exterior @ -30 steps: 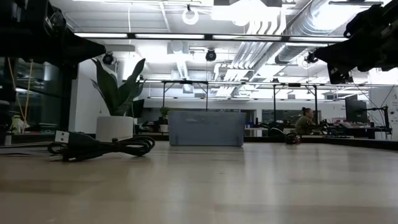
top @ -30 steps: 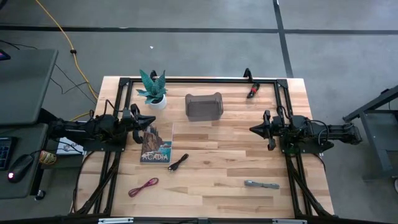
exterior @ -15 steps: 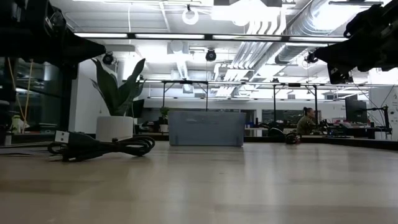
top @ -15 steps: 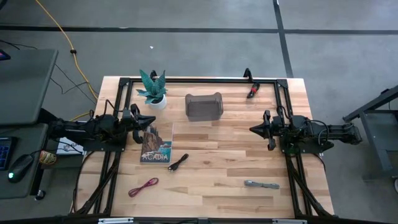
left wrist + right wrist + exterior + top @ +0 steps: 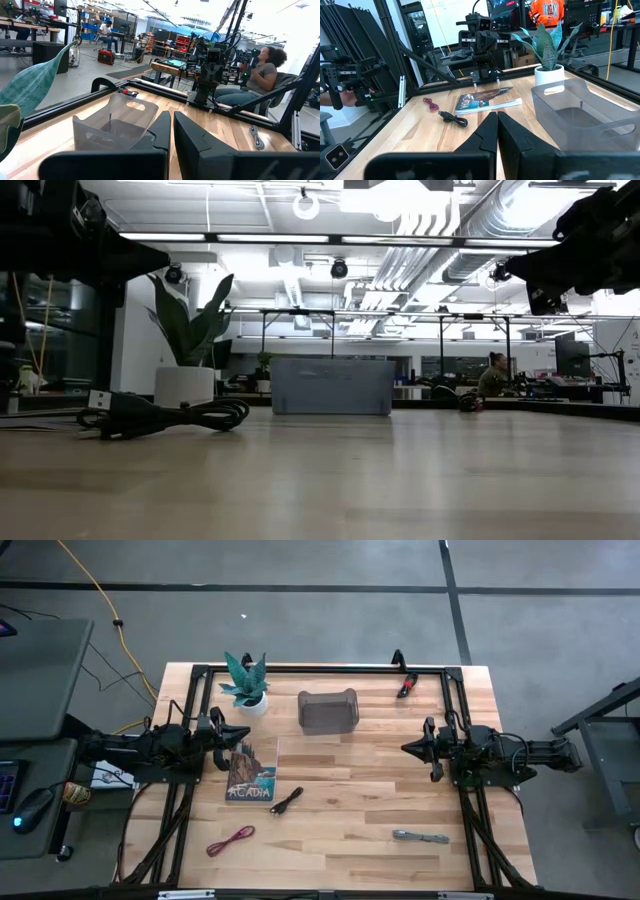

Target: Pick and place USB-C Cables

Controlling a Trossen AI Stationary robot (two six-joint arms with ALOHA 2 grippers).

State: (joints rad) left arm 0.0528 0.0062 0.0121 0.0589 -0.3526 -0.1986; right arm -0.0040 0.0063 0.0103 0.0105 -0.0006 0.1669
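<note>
- Black cable point(image 5: 287, 803) lies on the counter point(image 5: 350, 820) beside the Acadia book point(image 5: 251, 772), dark red cable point(image 5: 231, 839) nearer the front edge.
- Silver-grey cable point(image 5: 420, 836) front right; red-and-black cable point(image 5: 406, 686) at back rail.
- Left pincer point(image 5: 243, 736) and right pincer point(image 5: 408, 748) both narrow, empty, well apart from all cables.

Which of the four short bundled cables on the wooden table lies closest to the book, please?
The black bundled cable, lying just off the illustrated book's corner. The dark red, silver-grey and red-and-black cables lie farther off.
</note>
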